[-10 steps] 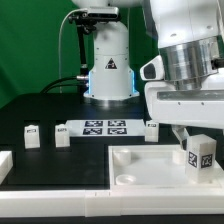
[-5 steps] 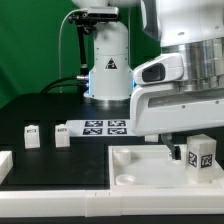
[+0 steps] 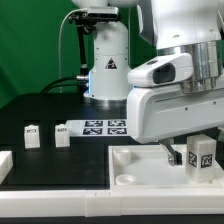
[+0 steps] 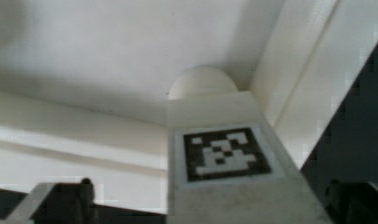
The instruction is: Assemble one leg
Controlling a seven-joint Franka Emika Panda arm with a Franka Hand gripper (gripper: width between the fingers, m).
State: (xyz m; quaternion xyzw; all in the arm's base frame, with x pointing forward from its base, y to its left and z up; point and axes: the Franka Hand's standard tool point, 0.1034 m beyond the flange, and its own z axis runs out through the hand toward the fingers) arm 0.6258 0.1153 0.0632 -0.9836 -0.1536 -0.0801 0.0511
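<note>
i have the gripper [image 3: 196,150] open over the leg [image 3: 201,153], upright in the tray's [image 3: 130,160] corner on the exterior view's right. i'd grip the leg [image 4: 223,150], then turn it in place to screw it into its socket without easing my hold.

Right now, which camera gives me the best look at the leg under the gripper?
The wrist view: the leg fills the lower middle of the frame, its tag facing the camera, above the white slab. The exterior view shows only a small leg at the frame edge, under the gripper.
</note>
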